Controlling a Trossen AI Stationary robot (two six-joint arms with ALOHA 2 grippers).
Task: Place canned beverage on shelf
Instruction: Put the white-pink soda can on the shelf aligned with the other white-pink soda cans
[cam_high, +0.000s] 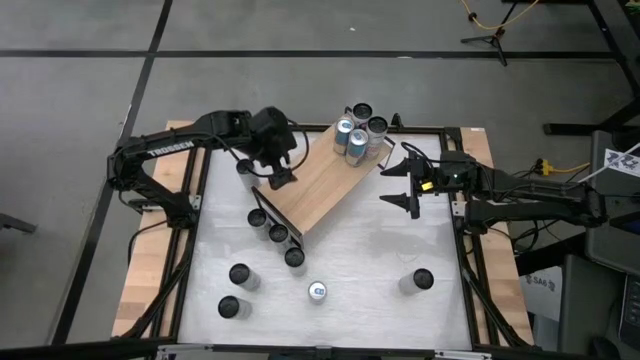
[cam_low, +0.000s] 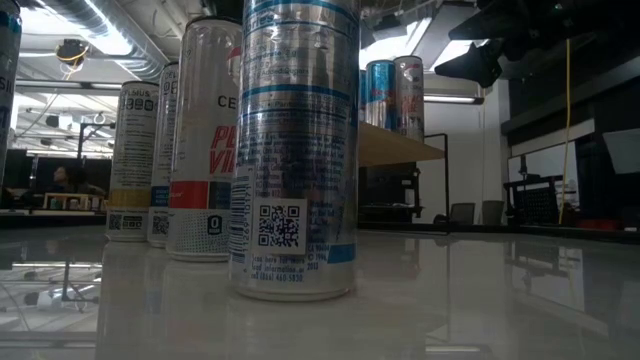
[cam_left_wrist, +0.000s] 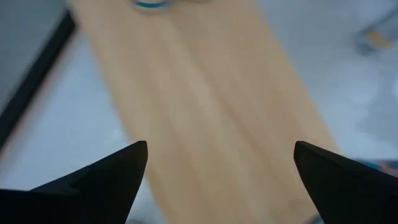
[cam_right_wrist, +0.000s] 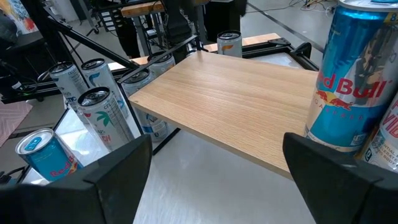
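Note:
The shelf (cam_high: 325, 180) is a light-brown board with black frame ends, lying slantwise at the table's far middle. Several cans (cam_high: 358, 128) stand upright on its far right end; a blue and silver one (cam_right_wrist: 348, 81) shows close in the right wrist view. My left gripper (cam_high: 273, 182) hovers open and empty over the board's left part (cam_left_wrist: 211, 93). My right gripper (cam_high: 400, 185) is open and empty just right of the shelf, pointing at the board (cam_right_wrist: 236, 93).
Three cans (cam_high: 278, 233) stand in a row along the shelf's near-left end. More cans stand near the front edge (cam_high: 240, 275), (cam_high: 228, 307), (cam_high: 318, 291), and one at the right (cam_high: 422, 280). In the low view a can (cam_low: 295, 150) stands close in front.

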